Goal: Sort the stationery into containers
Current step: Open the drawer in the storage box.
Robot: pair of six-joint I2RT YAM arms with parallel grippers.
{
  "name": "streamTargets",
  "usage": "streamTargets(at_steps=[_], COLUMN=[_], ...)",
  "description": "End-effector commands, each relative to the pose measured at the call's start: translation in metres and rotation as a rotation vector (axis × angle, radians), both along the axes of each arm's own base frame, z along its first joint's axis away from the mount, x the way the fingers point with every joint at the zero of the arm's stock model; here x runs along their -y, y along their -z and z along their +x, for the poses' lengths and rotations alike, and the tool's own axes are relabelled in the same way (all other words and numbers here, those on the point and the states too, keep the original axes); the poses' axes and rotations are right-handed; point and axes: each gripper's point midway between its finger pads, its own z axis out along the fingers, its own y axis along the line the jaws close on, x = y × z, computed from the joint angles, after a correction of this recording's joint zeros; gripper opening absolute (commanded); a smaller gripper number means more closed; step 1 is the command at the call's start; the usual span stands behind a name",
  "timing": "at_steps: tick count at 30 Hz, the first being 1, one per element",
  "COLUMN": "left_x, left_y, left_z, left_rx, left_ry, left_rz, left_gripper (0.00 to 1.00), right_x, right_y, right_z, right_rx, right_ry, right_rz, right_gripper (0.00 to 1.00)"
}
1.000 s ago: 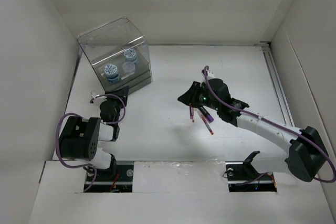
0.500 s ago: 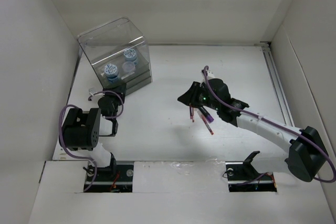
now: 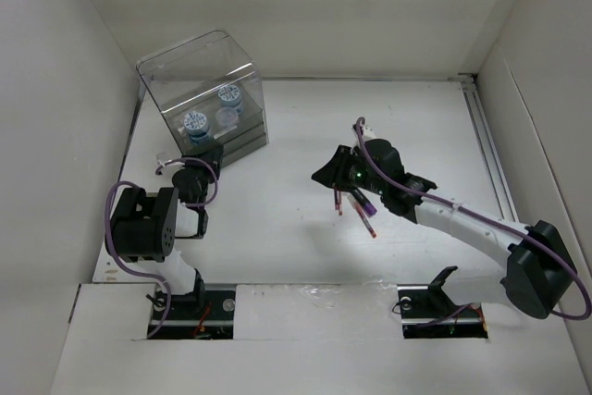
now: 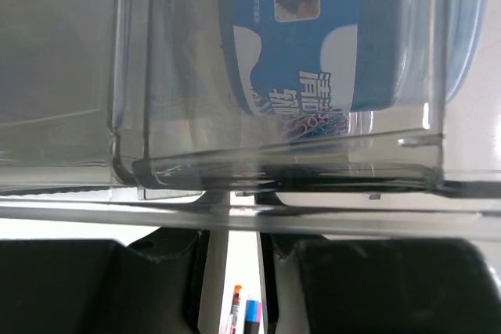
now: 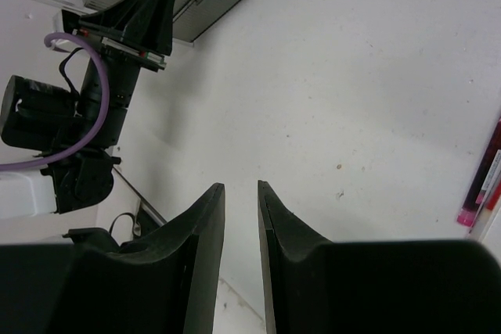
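White walls close in a white table (image 3: 305, 117) on three sides. At its far left stands the clear organiser box (image 3: 199, 71), cube-shaped with a rounded lid and shallow drawers along its near front. Two round blue-and-white tubs (image 3: 193, 124) sit inside it, one nearer and one farther right. The left wrist view shows one of them (image 4: 313, 37) pressed close behind the clear wall (image 4: 78, 76), with a blue band and white printing.

Near the middle of the table lies a small cluster of thin red pens (image 3: 340, 201). A darker marker with a purple end (image 3: 368, 215) lies just to their right. One pinkish-red pen (image 5: 479, 189) shows at the right edge of the right wrist view.

The right gripper (image 3: 326, 173) hangs over the pens' far ends. Its fingers (image 5: 203, 224) are parted by a narrow gap with only bare table between them.

The left gripper (image 3: 211, 153) is up against the box's near drawer front. Its fingers (image 4: 156, 271) show a thin slit, and I cannot tell whether they pinch the drawer's edge.

A second ago the left gripper sat only slightly farther back from the box, toward the near side. It has since edged closer to the drawers, and that arm's body has risen. The right arm, the pens and the box have not shifted.
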Motion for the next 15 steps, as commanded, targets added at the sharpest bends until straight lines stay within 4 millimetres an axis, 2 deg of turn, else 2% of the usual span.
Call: streamTargets(at_steps=[1, 2, 4, 7, 12, 14, 15], left_x=[-0.001, -0.001, -0.003, -0.003, -0.001, 0.000, 0.000], left_y=[-0.075, -0.071, -0.080, -0.076, -0.095, -0.092, -0.098], left_z=[0.007, 0.007, 0.007, 0.007, 0.000, -0.007, -0.011], left_rx=[0.297, 0.288, 0.321, 0.312, 0.364, 0.358, 0.373], left_ry=[0.001, 0.001, -0.009, -0.008, 0.000, 0.009, 0.008], left_rz=[0.030, 0.030, 0.029, 0.029, 0.029, 0.039, 0.039], left_gripper=[0.13, 0.12, 0.07, 0.00, 0.00, 0.00, 0.00], right_x=[-0.009, -0.009, -0.009, -0.009, -0.009, -0.009, -0.009], right_y=[-0.022, -0.022, -0.022, -0.022, -0.022, -0.022, -0.022], right_z=[0.004, 0.004, 0.004, 0.004, 0.004, 0.004, 0.004], right_rx=[0.069, 0.069, 0.069, 0.069, 0.069, 0.069, 0.069], right_ry=[-0.023, -0.023, -0.023, -0.023, -0.023, -0.023, -0.023], right_rz=[0.045, 0.045, 0.045, 0.045, 0.045, 0.045, 0.045], right_gripper=[0.29, 0.29, 0.29, 0.29, 0.28, 0.28, 0.28])
